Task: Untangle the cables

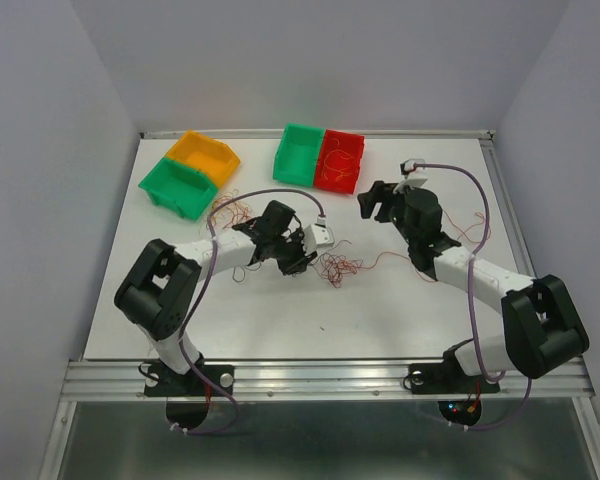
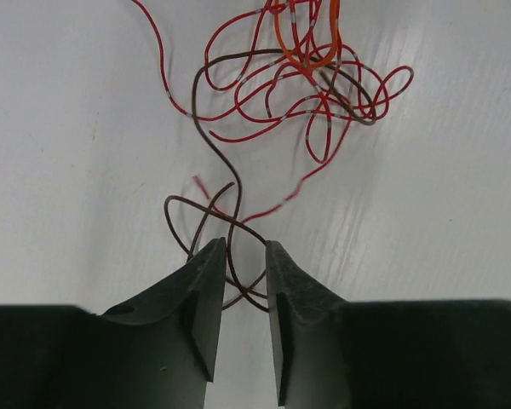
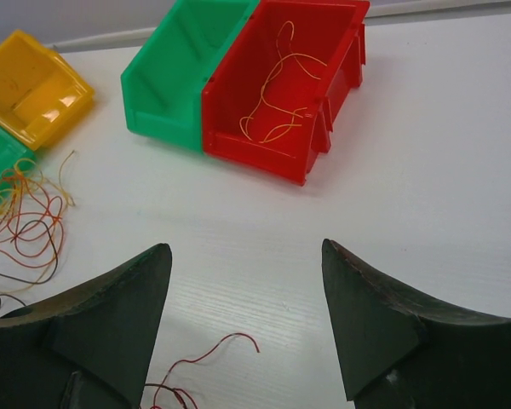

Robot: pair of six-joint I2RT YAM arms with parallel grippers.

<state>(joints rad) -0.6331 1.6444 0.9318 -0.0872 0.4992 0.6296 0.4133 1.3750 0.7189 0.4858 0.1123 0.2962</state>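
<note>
My left tool [image 2: 245, 249] straddles the dark cable [image 2: 203, 136] loop, jaws barely apart, can't tell if it's pinched, right tool [image 3: 247, 256] wide and empty, and pulling might just cinch the red tangle [image 2: 307, 94] at 12 o'clock tighter.

Far left: I see a yellow bin [image 1: 206, 152] against the left green bin [image 1: 178, 186].
Far middle: middle green bin [image 1: 298, 155] touching red bin [image 3: 247, 141].
Underneath: white table [image 1: 410, 310].

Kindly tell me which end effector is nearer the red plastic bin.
Right. The right end effector faces the red plastic bin closely; the left end effector sits farther back and left.
</note>
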